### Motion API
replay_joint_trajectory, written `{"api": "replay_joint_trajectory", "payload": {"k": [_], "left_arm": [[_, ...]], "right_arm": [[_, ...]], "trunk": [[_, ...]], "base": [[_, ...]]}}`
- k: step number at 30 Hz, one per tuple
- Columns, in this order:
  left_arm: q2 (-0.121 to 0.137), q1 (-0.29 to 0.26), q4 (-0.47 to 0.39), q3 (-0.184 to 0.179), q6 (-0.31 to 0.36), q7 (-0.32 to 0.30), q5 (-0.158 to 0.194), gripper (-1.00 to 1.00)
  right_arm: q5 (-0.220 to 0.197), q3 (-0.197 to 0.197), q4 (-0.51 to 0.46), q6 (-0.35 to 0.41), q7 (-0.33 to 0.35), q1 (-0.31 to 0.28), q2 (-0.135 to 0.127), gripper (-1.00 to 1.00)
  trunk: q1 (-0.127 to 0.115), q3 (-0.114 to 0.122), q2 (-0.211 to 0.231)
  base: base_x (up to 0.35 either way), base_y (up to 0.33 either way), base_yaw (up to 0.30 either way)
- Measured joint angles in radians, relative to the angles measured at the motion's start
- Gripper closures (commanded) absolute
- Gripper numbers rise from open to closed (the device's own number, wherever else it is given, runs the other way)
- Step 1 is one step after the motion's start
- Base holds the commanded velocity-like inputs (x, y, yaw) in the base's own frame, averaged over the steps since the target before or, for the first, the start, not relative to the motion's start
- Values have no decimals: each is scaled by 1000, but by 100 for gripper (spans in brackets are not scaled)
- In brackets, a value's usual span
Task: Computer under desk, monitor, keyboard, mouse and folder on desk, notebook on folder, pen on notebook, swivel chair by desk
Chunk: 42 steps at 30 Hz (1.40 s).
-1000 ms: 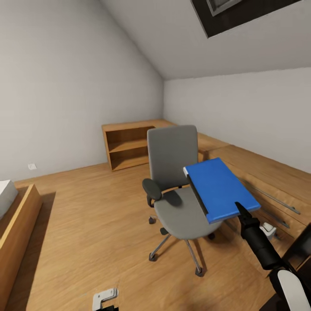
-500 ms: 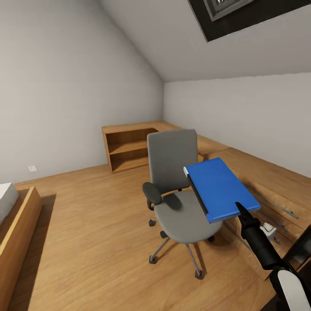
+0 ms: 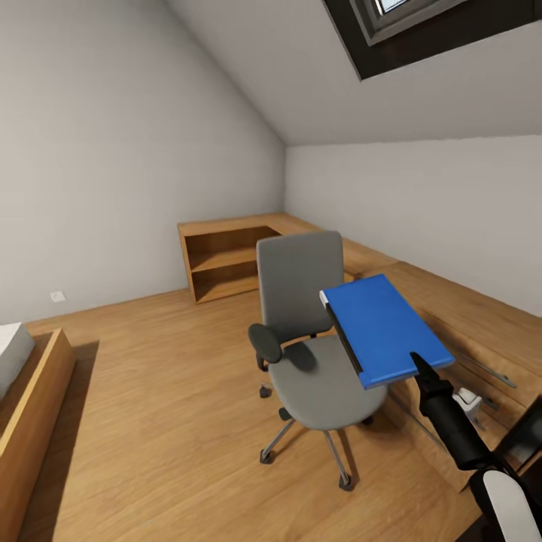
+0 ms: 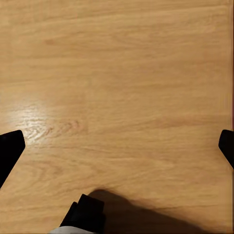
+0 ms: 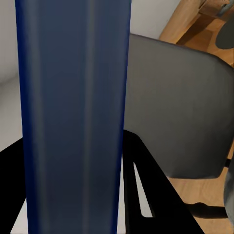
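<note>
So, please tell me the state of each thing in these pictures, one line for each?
folder: lifted off the seat, held at its near edge by the right gripper.
swivel chair: upright on the floor, seat bare.
left gripper: open, over bare floor.
wooden shelf cabinet: open-fronted, shelves bare.

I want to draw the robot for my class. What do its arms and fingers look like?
The right arm is a slim black tube that narrows toward the right gripper, with a rounded white shell section lower down, near the picture's corner. Its fingers are flat, black and angular. The left gripper's fingers are black too, with pointed tips. No cables or markings can be made out.
</note>
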Motion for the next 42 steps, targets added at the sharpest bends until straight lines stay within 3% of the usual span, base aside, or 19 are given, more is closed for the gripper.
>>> {"api": "replay_joint_trajectory", "payload": {"k": [14,22,26,33,38,42], "left_arm": [[-14,0,31,-45,-28,0,0,-100],[-22,0,41,-49,-31,0,-1,-100],[-24,0,51,-49,-77,0,1,-100],[-28,0,78,-59,-104,0,-1,-100],[-29,0,80,-67,-237,-2,1,-100],[-28,0,82,-129,-298,-1,5,-100]], "right_arm": [[2,-11,1,-10,-30,0,1,100],[4,-13,10,-55,-36,0,-1,100],[4,-15,25,-59,-57,0,-1,100],[3,-58,48,-59,-74,0,-3,100],[1,-67,50,-61,-107,0,-3,100],[1,-69,51,-79,-112,0,-4,100]], "trunk": [[-54,35,98],[-84,53,154],[-100,62,182],[-127,78,231],[-130,77,238],[-130,74,238]], "base": [[0,0,-177],[0,0,-220],[0,0,-220],[0,0,-221],[0,0,-222],[0,0,-227]]}}
